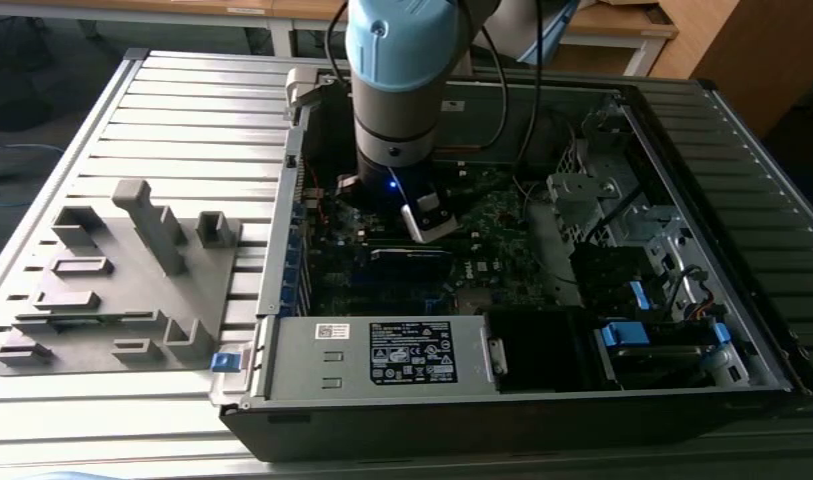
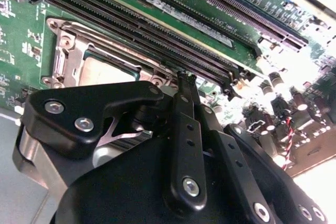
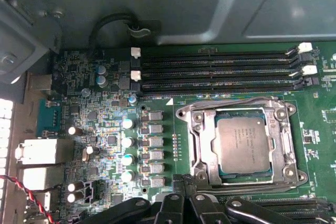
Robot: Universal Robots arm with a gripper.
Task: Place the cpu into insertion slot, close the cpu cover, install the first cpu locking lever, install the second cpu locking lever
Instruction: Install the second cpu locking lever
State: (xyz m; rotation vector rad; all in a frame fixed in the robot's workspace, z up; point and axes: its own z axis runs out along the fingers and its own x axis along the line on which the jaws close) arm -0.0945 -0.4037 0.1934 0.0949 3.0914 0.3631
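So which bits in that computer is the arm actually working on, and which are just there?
Part of the job:
- cpu, seated in the insertion slot
- cpu cover, down around the chip
- gripper, close beside the socket

Just there:
- memory slots
- capacitors
- grey fixture tray
- power supply

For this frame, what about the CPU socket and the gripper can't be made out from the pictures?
- Gripper tips: in the second wrist view the black finger links hide what they touch.
- Insertion slot: the cpu and cpu cover lie over it in the first wrist view.
- Socket area in the exterior view: hidden behind the arm.
- Locking levers' latched state: too fine to tell.
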